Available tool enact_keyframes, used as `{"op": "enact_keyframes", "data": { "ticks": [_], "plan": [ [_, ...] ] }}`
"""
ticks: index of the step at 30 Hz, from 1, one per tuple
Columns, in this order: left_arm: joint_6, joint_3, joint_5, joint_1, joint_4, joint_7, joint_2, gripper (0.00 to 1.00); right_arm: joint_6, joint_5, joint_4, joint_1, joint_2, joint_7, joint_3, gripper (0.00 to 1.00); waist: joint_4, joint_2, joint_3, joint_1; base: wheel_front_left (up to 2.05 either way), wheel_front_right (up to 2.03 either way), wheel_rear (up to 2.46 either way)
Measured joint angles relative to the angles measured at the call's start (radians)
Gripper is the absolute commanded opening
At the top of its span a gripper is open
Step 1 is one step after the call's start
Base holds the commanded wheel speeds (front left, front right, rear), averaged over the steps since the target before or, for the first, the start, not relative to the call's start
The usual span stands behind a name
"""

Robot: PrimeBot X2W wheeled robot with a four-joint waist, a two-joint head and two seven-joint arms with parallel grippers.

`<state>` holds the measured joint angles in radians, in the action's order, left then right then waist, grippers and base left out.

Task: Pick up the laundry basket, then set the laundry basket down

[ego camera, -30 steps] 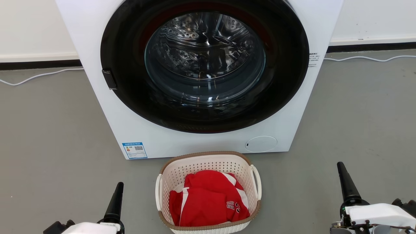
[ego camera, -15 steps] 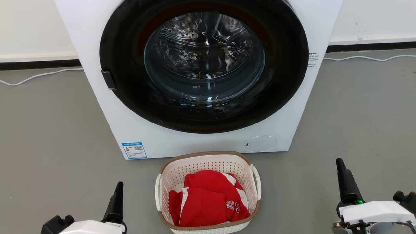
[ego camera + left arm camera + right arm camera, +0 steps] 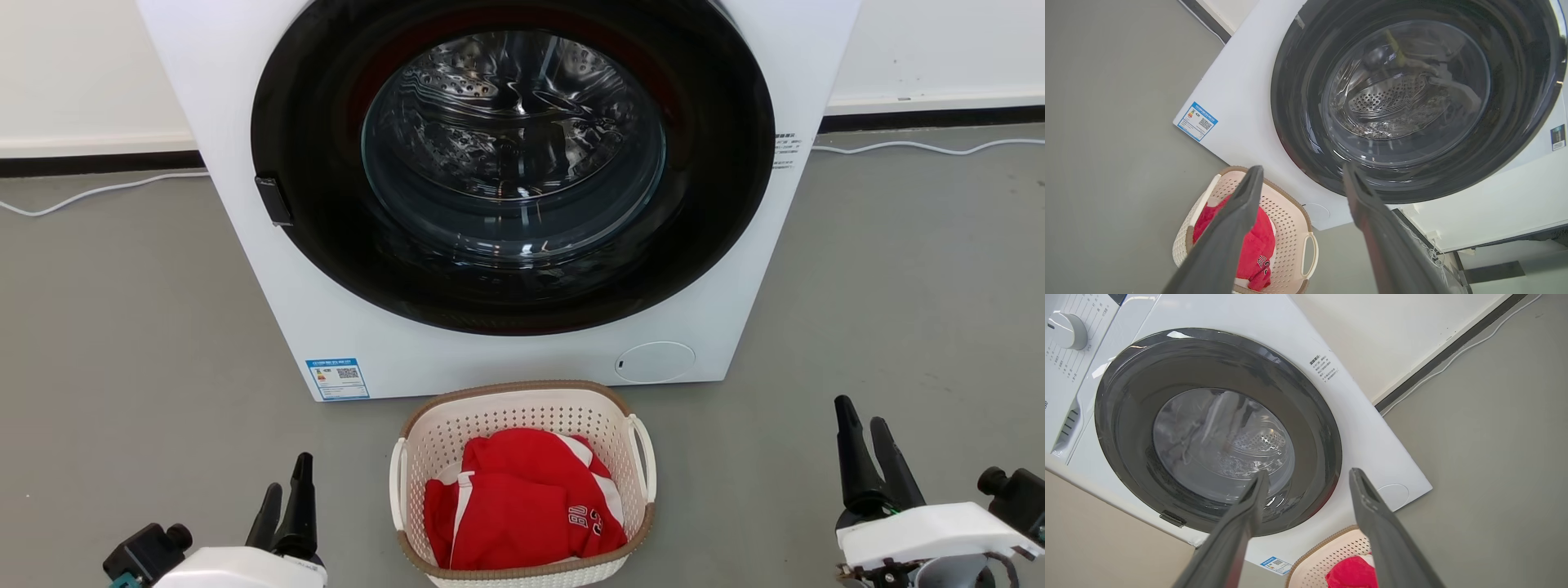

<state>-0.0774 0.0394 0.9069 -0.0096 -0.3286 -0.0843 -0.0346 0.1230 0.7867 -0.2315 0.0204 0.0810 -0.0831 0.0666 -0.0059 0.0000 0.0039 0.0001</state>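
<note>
Both flank the laundry basket (image 3: 519,384): left end effector (image 3: 289,473), right end effector (image 3: 859,412).

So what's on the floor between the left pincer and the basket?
Nothing. In the head view, bare grey floor lies between the left pincer and the laundry basket.

perforated cream plastic laundry basket (image 3: 522,412), woven-look brown rim; soft red cloth (image 3: 522,502); glossy glass door (image 3: 513,147); matt grey floor (image 3: 122,327)
</note>
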Motion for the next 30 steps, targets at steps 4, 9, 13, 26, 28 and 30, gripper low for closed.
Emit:
{"op": "enact_keyframes", "data": {
  "ticks": [4,9,13,26,28,30],
  "plan": [
    [0.004,0.000,-0.055,0.000,0.002,-0.015,0.000,1.00,0.000,-0.049,0.000,0.000,0.003,-0.013,-0.001,1.00,0.000,0.0000,-0.001,0.0000,0.00,0.00,0.00],
    [0.007,0.000,-0.106,0.000,0.004,-0.028,0.000,1.00,0.000,-0.100,0.000,0.000,0.003,-0.024,-0.002,1.00,-0.001,0.0000,-0.003,0.0000,0.00,0.00,0.00],
    [0.007,0.000,-0.153,0.000,0.005,-0.040,0.000,1.00,0.000,-0.154,-0.001,0.000,0.004,-0.034,-0.001,1.00,-0.003,0.0000,-0.003,0.0000,0.00,0.00,0.00],
    [0.012,0.006,-0.319,0.001,0.003,-0.077,-0.001,1.00,0.000,-0.328,-0.003,-0.022,0.007,-0.074,0.000,1.00,-0.008,0.0000,-0.005,-0.0001,0.00,0.00,0.00],
    [0.012,0.006,-0.343,0.001,0.002,-0.085,-0.001,1.00,0.000,-0.350,-0.002,-0.021,0.007,-0.083,0.000,1.00,-0.008,0.0000,-0.005,0.0000,0.00,0.00,0.00],
    [0.012,0.006,-0.366,0.001,0.001,-0.089,-0.001,1.00,0.000,-0.373,-0.003,-0.021,0.007,-0.085,0.000,1.00,-0.009,0.0000,-0.005,0.0000,0.00,0.00,0.00]
  ]
}}
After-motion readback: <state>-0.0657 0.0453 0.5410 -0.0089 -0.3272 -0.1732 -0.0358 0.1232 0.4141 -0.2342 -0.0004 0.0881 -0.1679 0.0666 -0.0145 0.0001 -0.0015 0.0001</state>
